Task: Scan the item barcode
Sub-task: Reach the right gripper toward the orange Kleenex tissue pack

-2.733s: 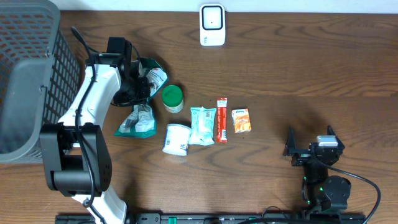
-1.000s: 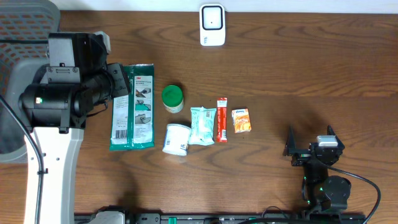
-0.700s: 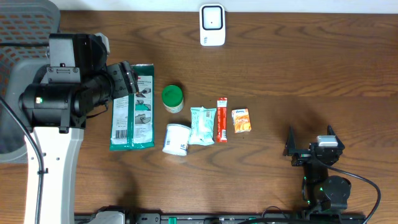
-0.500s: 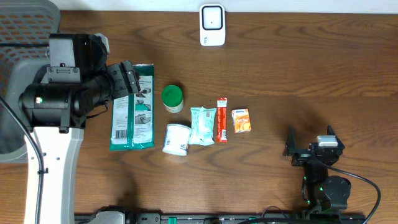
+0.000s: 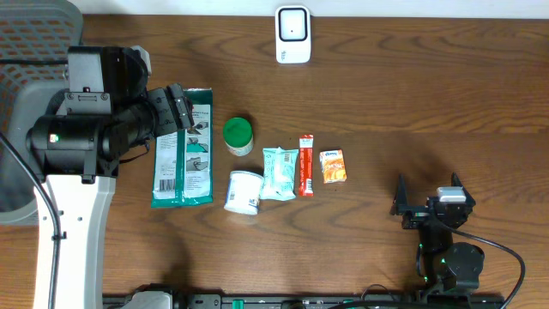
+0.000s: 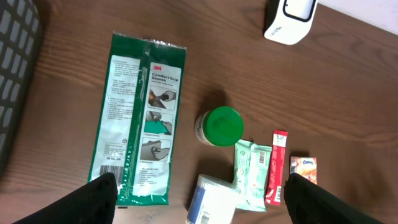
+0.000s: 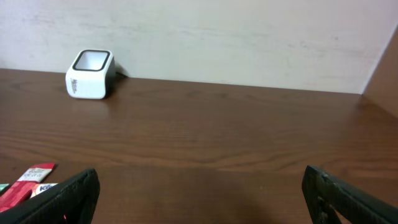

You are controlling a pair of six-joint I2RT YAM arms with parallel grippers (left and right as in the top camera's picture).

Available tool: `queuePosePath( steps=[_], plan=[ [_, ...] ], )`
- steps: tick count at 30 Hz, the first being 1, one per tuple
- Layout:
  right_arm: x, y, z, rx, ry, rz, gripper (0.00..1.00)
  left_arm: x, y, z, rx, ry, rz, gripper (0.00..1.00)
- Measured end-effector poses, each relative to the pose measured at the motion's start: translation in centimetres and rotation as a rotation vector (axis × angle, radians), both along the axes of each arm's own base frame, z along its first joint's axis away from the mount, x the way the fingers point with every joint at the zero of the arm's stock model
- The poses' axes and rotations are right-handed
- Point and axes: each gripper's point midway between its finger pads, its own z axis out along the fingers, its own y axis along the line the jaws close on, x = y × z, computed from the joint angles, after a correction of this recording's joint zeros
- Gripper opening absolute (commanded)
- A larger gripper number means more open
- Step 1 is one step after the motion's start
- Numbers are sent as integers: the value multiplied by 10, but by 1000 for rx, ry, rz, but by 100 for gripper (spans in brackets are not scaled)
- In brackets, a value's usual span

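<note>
Left claw and right claw both gape empty; a shallow edge pinch on the flat green plastic packet would likely slip before scanning.

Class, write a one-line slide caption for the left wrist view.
Open left gripper above a flat green packet, green-lidded jar and white scanner.

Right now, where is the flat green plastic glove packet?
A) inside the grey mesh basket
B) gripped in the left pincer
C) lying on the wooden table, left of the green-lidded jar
C: the flat green plastic glove packet lies on the brown wooden table, left of the green-lidded jar, with the left pincer open.
</note>
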Motion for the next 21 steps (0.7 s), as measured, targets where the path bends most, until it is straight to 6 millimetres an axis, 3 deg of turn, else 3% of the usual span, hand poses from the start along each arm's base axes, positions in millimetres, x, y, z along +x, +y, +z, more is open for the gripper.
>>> queuePosePath(
  steps=[17, 21],
  plan=[
    [0, 2, 1, 4, -3, 9, 99, 0, 0, 0, 0, 0, 0, 86],
    [0, 8, 2, 98, -5, 42, 99, 0, 0, 0, 0, 0, 0, 86]
  ],
)
